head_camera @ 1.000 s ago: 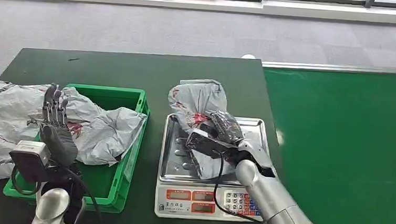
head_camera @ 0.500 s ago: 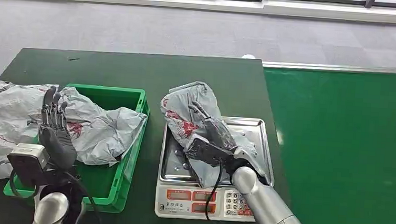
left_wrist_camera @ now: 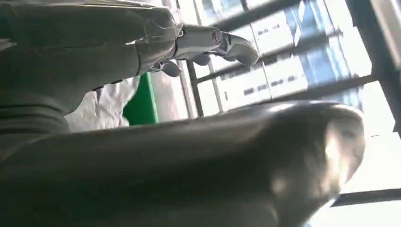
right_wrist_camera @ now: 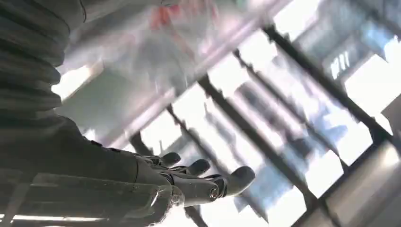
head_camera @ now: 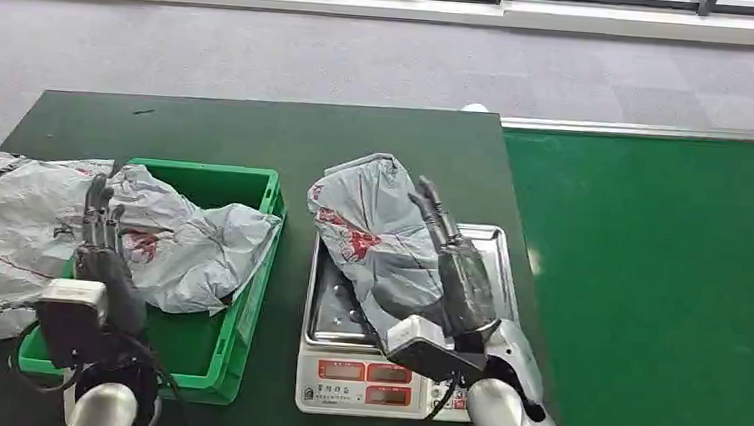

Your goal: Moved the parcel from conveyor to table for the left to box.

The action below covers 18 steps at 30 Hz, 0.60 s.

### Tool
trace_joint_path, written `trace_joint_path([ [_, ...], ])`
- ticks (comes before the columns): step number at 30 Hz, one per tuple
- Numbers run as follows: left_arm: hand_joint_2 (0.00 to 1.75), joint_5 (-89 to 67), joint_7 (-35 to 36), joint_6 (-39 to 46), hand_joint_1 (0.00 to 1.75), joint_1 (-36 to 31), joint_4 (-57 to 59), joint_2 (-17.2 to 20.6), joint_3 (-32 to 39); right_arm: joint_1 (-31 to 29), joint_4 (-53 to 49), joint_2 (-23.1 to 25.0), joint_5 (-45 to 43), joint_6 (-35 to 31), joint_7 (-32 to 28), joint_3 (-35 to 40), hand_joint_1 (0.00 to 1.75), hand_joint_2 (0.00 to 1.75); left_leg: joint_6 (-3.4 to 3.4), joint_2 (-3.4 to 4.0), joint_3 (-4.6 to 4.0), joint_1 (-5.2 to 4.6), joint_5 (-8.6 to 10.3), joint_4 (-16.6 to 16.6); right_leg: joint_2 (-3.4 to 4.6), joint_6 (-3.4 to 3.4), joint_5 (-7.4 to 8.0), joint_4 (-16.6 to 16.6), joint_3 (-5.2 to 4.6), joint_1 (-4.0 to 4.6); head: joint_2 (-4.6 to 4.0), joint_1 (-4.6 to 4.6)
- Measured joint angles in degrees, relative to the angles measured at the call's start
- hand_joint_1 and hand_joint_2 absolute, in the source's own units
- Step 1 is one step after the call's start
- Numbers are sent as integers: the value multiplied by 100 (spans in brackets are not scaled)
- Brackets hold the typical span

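scale part-hidden by parcel, keypad unreadable

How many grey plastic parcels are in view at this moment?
3. One parcel lies on the scale beside the right robot hand. One is draped over the green crate. One lies on the table left of the crate. Others may be hidden underneath.

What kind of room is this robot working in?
Probably a parcel-sorting station: a grey mail bag lies on a weighing scale, beside a green conveyor belt and a green crate.
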Motion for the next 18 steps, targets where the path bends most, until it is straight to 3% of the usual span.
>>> trace_joint_path([
  [4,0,-337,172,-144,0,-257,290,13,-244,497,-798,-81,161,-448,-93,-148,0,175,-2,37,-37,0,-24,-1,31,-2,-3,1,3,-3,0,0],
  [7,0,-435,246,-241,0,-356,397,26,-332,655,-1056,-114,241,-635,-215,-152,0,175,2,55,-4,-1,-27,0,44,-2,-3,-1,-2,-2,0,0],
  [10,0,-865,347,-883,0,-610,678,79,-546,919,-1332,-103,586,-1258,-763,-260,0,175,7,15,10,-4,-4,1,14,1,0,0,3,-2,0,0],
  [15,0,-1483,506,-1965,0,-1426,1706,111,-1115,1317,-1710,184,1046,-1356,-1646,-603,0,175,6,13,8,-4,-4,0,10,0,1,1,5,-4,0,0],
  [16,175,-1557,502,-2074,0,-1613,1974,116,-1237,1342,-1730,221,1020,-1356,-1700,-660,0,175,6,14,9,-4,-4,0,10,1,2,0,4,-4,2,0],
  [18,175,-1773,430,-2154,0,-2015,2599,118,-1513,1370,-1734,243,907,-1362,-1715,-734,0,175,7,15,9,-6,-3,1,13,3,10,0,5,-6,0,0],
])
